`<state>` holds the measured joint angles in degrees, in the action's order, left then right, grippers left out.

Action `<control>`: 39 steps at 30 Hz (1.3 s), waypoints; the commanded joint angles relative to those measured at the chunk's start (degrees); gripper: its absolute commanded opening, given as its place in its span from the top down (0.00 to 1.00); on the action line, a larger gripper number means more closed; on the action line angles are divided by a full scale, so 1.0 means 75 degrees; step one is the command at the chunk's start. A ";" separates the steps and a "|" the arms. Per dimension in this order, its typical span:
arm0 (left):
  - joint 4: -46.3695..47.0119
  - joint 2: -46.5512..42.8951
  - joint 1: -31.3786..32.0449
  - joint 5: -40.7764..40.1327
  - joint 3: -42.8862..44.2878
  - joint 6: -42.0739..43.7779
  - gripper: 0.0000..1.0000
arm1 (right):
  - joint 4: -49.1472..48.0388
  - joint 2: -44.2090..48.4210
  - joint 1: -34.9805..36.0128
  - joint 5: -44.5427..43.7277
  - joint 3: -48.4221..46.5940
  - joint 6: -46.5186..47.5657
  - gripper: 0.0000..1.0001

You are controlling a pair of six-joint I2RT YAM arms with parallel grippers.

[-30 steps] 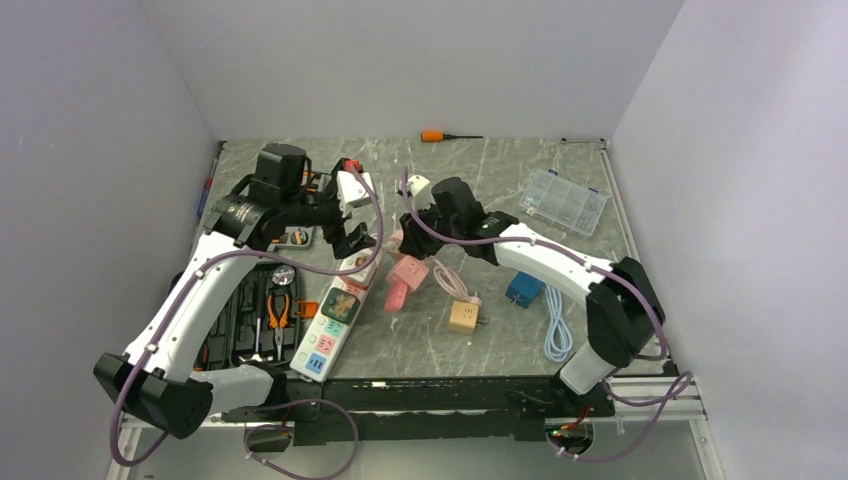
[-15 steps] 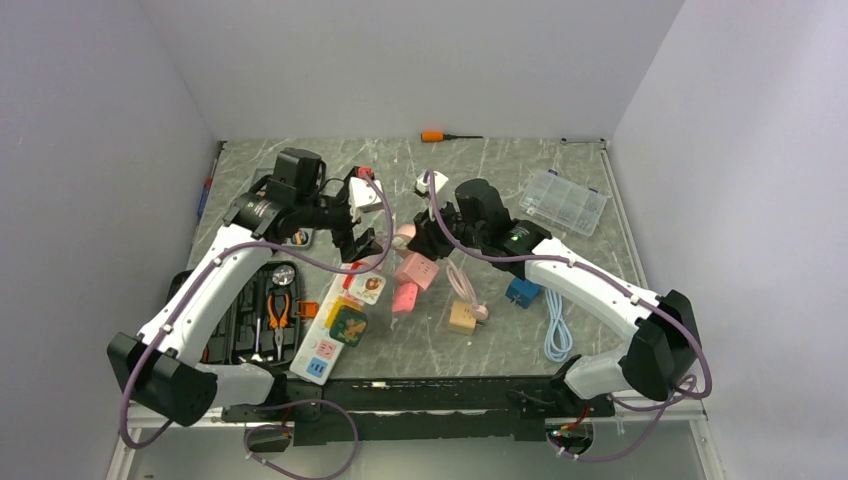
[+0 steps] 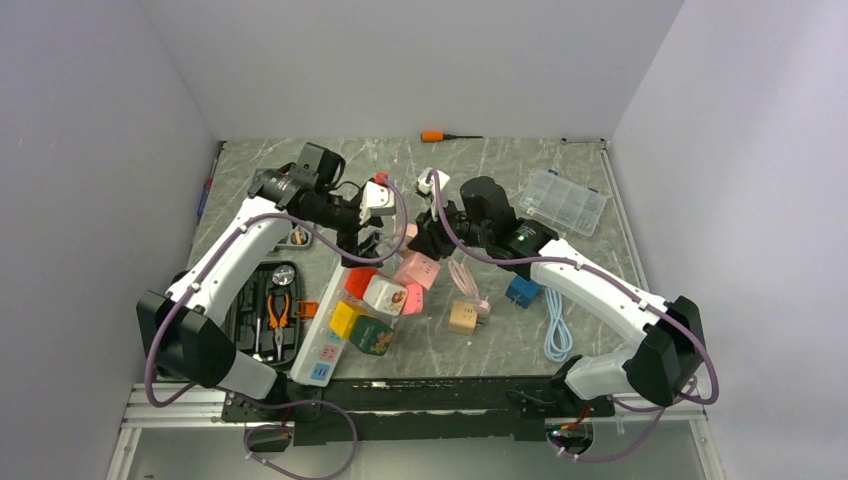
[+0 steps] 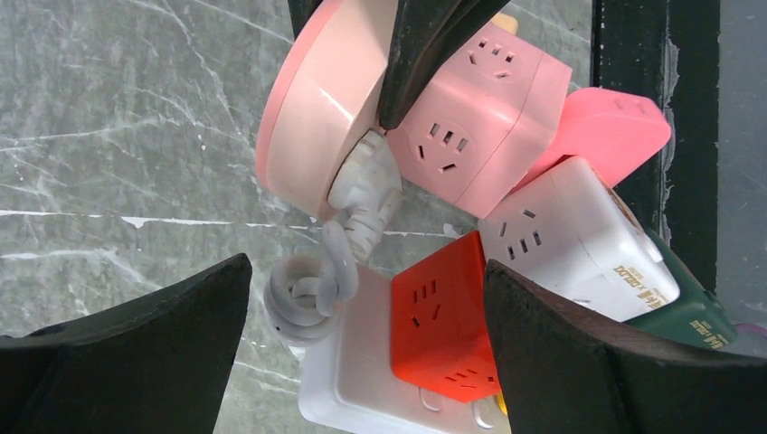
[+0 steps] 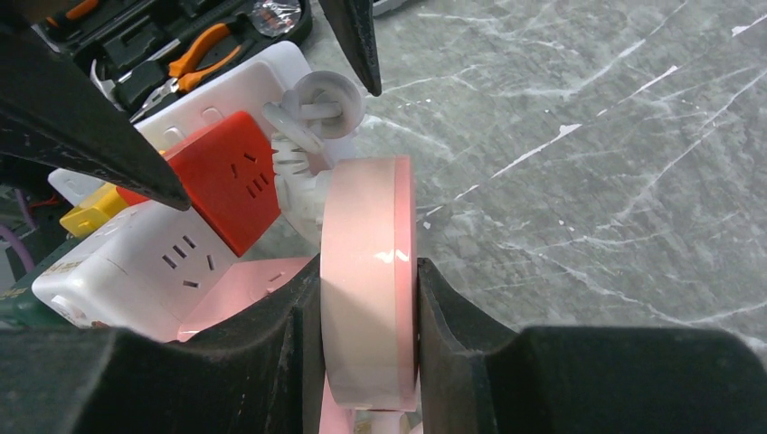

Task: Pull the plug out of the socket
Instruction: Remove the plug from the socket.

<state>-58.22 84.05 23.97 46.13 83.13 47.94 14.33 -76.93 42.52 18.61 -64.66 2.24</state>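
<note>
- While the right gripper (image 5: 369, 294) stands clamped on the rim of the pink disc (image 4: 312, 108), which it holds on edge just off the power strip's far end, the left gripper (image 4: 366, 271) hangs over that same end. Its fingers are spread wide and grip nothing.
- The power strip lies left of centre on the table. Its long axis runs from the near edge away toward the grippers, leaning slightly right as it goes, with the blue marks at the near end.
- The plug meant is the white one in the pink disc's face, while a red cube (image 4: 443, 316) stands plugged in at the strip's far end. A white cube (image 4: 579, 244) and yellow and green ones crowd behind it toward the near end. I cannot tell which of those sit in the strip itself.
- From the left wrist, the red cube is off centre in the gap, close to the finger on the right of that view. A white cord coil (image 4: 312, 289) lies toward the other finger.
- Closing from this position would likely catch the coil as well. The left gripper should shift toward the white plug at the pink disc first.
- The left arm is nearer and free, and the right is occupied with the disc, so the pull seems to fall to the left arm. It should go straight off the disc's face, away from the right gripper.
- The cord is coiled up at the white plug in the disc. The plug is seated in the disc's face.
</note>
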 commanded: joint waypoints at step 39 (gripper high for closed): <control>-0.2857 0.0288 0.1152 -0.0115 0.1626 0.2110 1.00 | 0.0010 -0.0191 0.0277 0.1084 -0.1441 0.0557 1.00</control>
<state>-72.34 87.64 29.26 38.54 93.03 60.88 20.56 -77.17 43.62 23.70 -71.16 6.55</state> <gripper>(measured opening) 0.212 0.358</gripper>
